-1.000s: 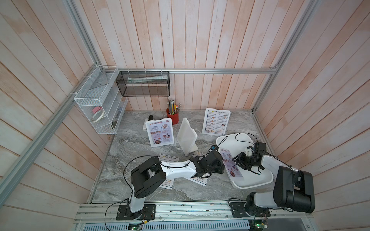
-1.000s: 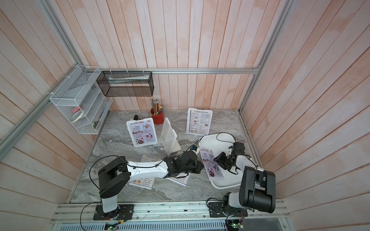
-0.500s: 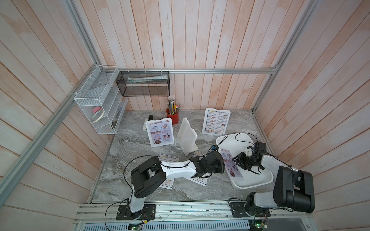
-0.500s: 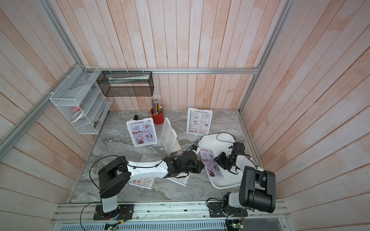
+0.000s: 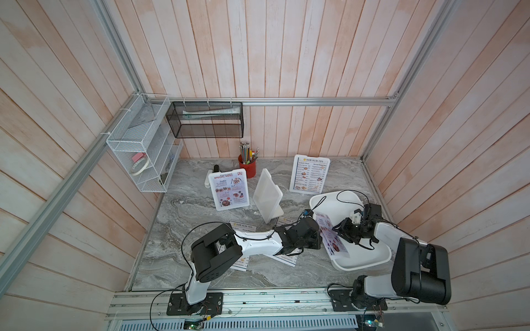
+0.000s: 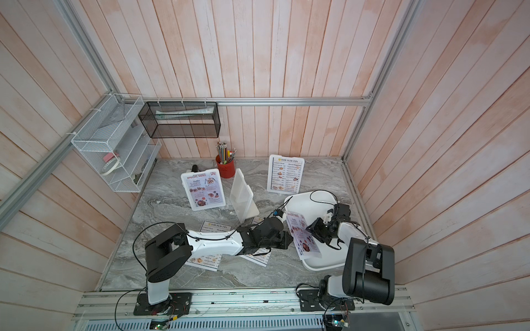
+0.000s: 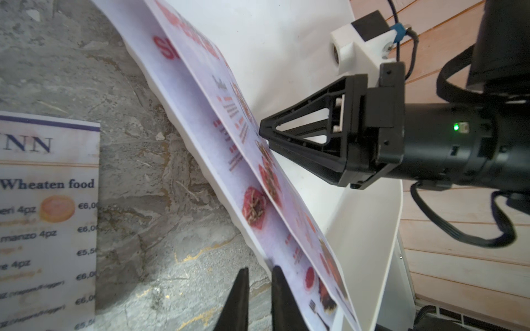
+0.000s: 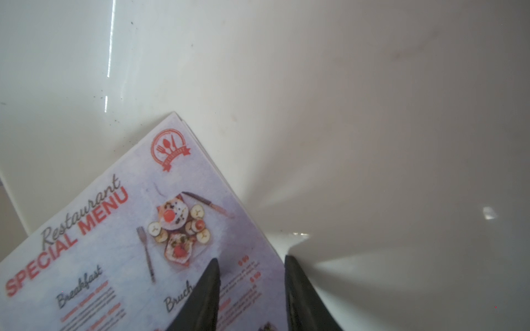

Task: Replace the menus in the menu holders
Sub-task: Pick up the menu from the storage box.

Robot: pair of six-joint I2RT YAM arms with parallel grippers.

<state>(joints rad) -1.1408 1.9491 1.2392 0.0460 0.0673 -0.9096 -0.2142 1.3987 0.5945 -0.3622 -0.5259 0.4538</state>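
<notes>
**Item:** two pale lilac paper sheets (image 5: 329, 238) headed "SPECIAL MENU" in red.
**Location:** stacked, leaning across the rim of the large shallow white tray (image 5: 371, 257). Upper sheet raised off the lower along one long edge.
**Right gripper** (image 8: 251, 259): jaws partly apart, astride the opposite long edge, one finger over the printed face. Not clamped on the paper.
**Left gripper** (image 7: 259, 270): jaws a narrow gap apart, with grey marble table (image 7: 149, 177) showing between them. One finger overlaps the lower sheet's edge. Nothing held.
**Change over the last second:** left arm's elbow slightly further right in the top views. Right arm and tray in the same places.
**Upright white plastic menu holders, three:** lilac-filled holder (image 5: 229, 192); empty-looking holder (image 5: 267, 197), turned away; DIM SUM INN holder (image 5: 309, 175), white sheet not yet removed.
**Spare white sheets** (image 5: 243, 226): flat on the table, partly under the left arm.
**Assessment:** peeling one lilac sheet from the pair probably paused or slow. Two holders left to fill.
</notes>
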